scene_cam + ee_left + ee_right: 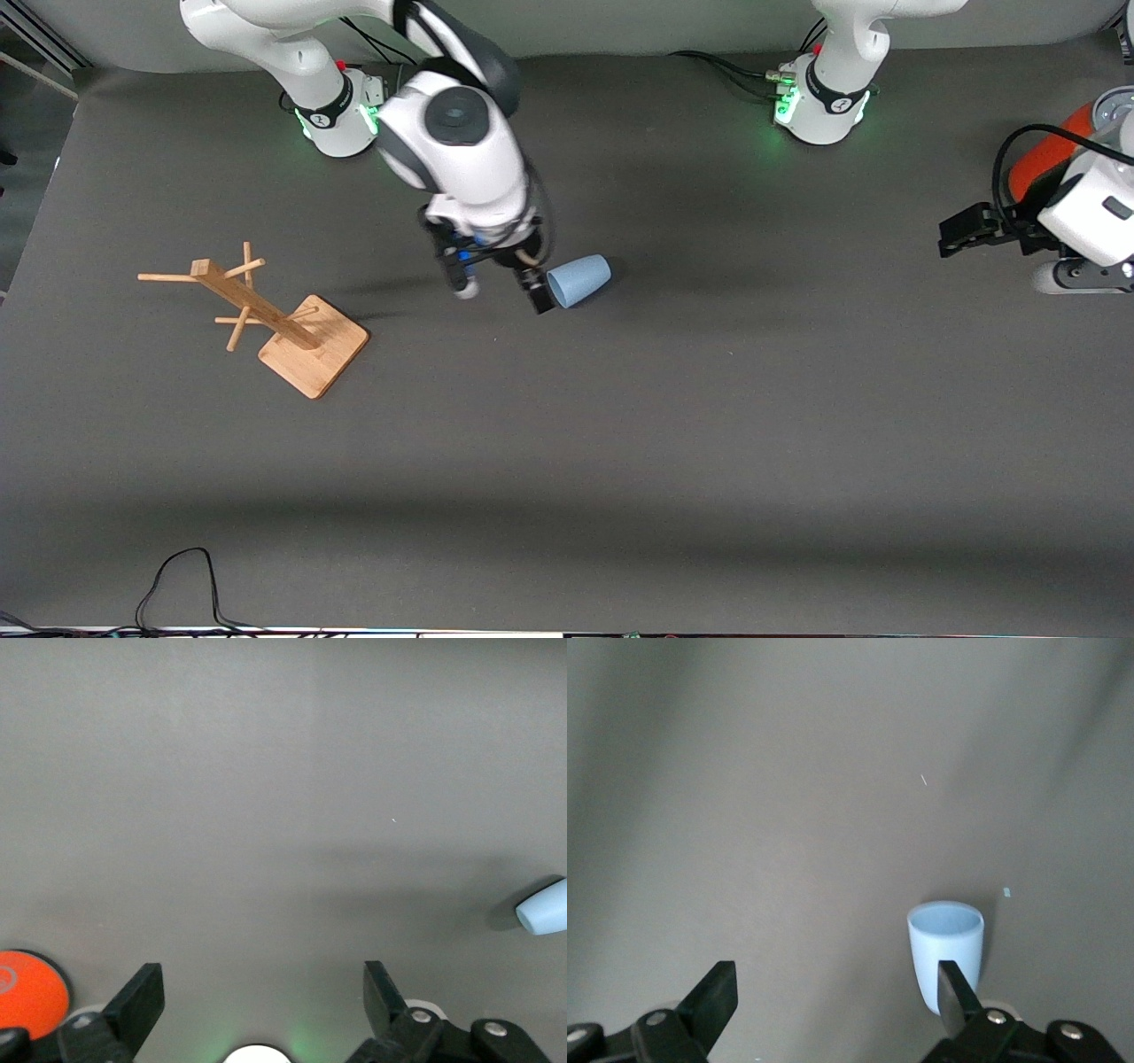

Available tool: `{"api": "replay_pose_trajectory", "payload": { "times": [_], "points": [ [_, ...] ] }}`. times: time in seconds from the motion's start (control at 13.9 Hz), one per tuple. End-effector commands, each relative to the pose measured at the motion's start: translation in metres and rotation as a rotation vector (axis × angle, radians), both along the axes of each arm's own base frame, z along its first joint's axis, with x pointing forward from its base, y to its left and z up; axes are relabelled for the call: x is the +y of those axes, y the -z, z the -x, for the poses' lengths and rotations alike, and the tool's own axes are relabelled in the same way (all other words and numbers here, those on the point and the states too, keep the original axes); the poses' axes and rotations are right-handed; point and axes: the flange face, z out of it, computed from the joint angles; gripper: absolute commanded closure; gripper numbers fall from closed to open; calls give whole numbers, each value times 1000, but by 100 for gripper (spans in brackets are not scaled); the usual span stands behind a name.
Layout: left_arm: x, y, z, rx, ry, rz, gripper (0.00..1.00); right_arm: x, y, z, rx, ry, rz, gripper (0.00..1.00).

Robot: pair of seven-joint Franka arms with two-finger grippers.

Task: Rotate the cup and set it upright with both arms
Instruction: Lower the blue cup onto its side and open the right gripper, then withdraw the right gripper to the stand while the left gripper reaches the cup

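Light-blue matte plastic is being shown lying on its side: the small tapered cup (580, 280) is resting on the grey tabletop (709, 425) near the middle, its mouth turned toward the right gripper (500, 292). That gripper's jaws are being held wide and empty, the fingers still high above the cup. No sideways nudge is being risked yet, though the round cup could be sent rolling away. The left gripper (261, 1001), also spread wide and empty, is waiting beside the orange-red metal can (1050, 155), well apart from the cup.
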Motion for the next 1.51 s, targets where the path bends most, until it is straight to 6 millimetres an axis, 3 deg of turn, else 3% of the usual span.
{"api": "replay_pose_trajectory", "payload": {
  "times": [0.0, 0.22, 0.36, 0.5, 0.72, 0.93, 1.08, 1.29, 1.43],
  "points": [
    [-47, -5, 9, -3, -50, -9, 0, -47, -21, -23, -44, -134, 29, 0],
    [-104, -9, 18, -18, -85, -12, 0, -136, -59, -63, -87, -292, -19, 0],
    [-153, -7, 16, -16, -140, -8, 0, -198, -76, -72, -66, -478, 15, 0],
    [-194, -6, 11, -6, -208, 2, 0, -254, -96, -70, -35, -644, 53, 0],
    [-259, 5, 20, -11, -269, -20, 0, -318, -132, -53, -5, -802, 75, 0],
    [-342, 28, 30, -44, -367, -62, 0, -349, -153, -33, 27, -889, 80, 0],
    [-405, 60, 44, -79, -404, -106, 0, -361, -157, -29, 35, -938, 77, 0],
    [-481, 118, 83, -144, -383, -186, 0, -355, -154, -31, 31, -961, 83, 0],
    [-521, 161, 112, -193, -366, -234, 0, -353, -148, -36, 21, -993, 89, 0]
  ]
}}
